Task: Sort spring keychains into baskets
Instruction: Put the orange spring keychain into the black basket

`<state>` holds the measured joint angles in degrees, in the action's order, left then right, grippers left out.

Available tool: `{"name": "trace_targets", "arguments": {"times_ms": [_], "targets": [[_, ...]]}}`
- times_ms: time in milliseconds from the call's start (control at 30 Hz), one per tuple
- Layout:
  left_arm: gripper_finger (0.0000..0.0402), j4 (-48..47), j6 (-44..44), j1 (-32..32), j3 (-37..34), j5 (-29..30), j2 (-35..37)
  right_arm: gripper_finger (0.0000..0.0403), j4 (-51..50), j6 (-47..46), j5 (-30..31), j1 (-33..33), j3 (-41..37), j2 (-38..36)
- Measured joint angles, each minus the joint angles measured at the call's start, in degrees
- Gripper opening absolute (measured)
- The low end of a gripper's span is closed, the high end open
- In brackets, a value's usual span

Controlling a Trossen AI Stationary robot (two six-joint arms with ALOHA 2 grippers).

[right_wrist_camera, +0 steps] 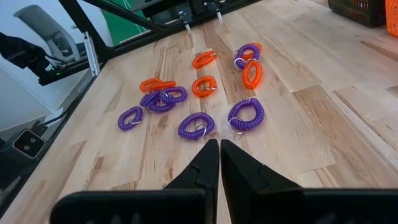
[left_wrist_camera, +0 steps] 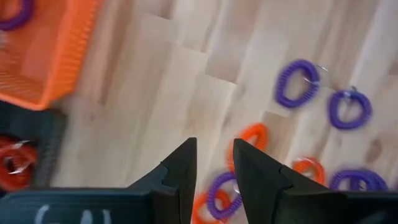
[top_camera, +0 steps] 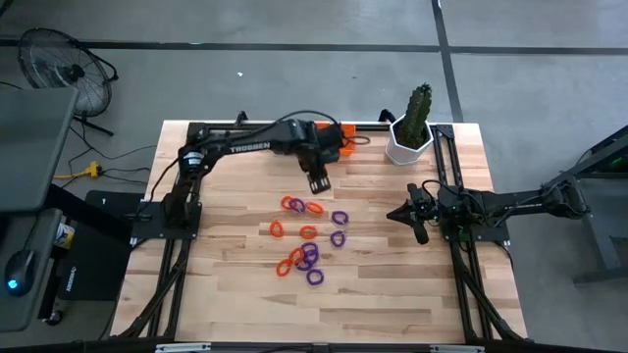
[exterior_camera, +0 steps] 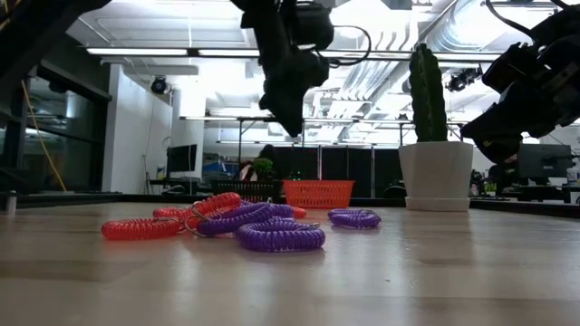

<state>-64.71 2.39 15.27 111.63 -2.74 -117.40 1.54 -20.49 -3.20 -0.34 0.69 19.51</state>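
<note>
Several orange and purple spring keychains (top_camera: 306, 235) lie loose on the wooden table, some overlapping; they also show in the right wrist view (right_wrist_camera: 199, 93) and the low view (exterior_camera: 263, 234). My left gripper (top_camera: 317, 182) hovers above the group's far end, open and empty (left_wrist_camera: 215, 155). The orange basket (left_wrist_camera: 50, 56) and the black basket (left_wrist_camera: 37, 140) stand side by side at the far edge. A purple keychain (left_wrist_camera: 13, 14) lies in the orange basket, and orange keychains (left_wrist_camera: 15, 165) lie in the black one. My right gripper (top_camera: 394, 215) waits to the right of the group, shut (right_wrist_camera: 219, 146).
A white pot with a cactus (top_camera: 412, 137) stands at the far right of the table, next to the baskets. Black frame rails (top_camera: 167, 211) run along the table's left and right sides. Bare wood lies toward the near edge (top_camera: 324, 314).
</note>
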Motion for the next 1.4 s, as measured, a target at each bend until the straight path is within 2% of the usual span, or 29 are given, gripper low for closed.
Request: {"name": "trace_targets", "arguments": {"times_ms": [200, 367, 533, 767, 967, 1233, 1400], "targets": [[0.0103, 2.1, -5.1, -1.5, -6.2, -1.7, -0.1, 0.0012, 0.0, 0.0, 0.0, 0.0, 0.0, 0.0], [0.0103, 4.0, -14.7, -1.4, -13.4, -3.5, -0.1, 0.0012, 0.0, 0.0, 0.0, 0.0, 0.0, 0.0], [0.0103, 9.5, -21.8, -1.5, -17.0, -6.0, -0.1, 0.0012, 0.0, 0.0, 0.0, 0.0, 0.0, 0.0], [0.0103, 13.3, -27.4, -1.7, -17.0, -8.9, -0.1, 0.0012, 0.0, 0.0, 0.0, 0.0, 0.0, 0.0], [0.0103, 15.2, -33.2, -3.2, -16.9, -9.2, -0.7, 0.0012, 0.0, 0.0, 0.0, 0.0, 0.0, 0.0], [0.0103, 15.8, -35.3, -3.7, -17.0, -5.4, -2.9, 0.0012, 0.0, 0.0, 0.0, 0.0, 0.0, 0.0], [0.0103, 14.8, -35.3, -3.6, -16.8, -5.2, -4.3, 0.0012, 0.1, 0.0, 0.0, 0.0, 0.0, 0.0]]}}
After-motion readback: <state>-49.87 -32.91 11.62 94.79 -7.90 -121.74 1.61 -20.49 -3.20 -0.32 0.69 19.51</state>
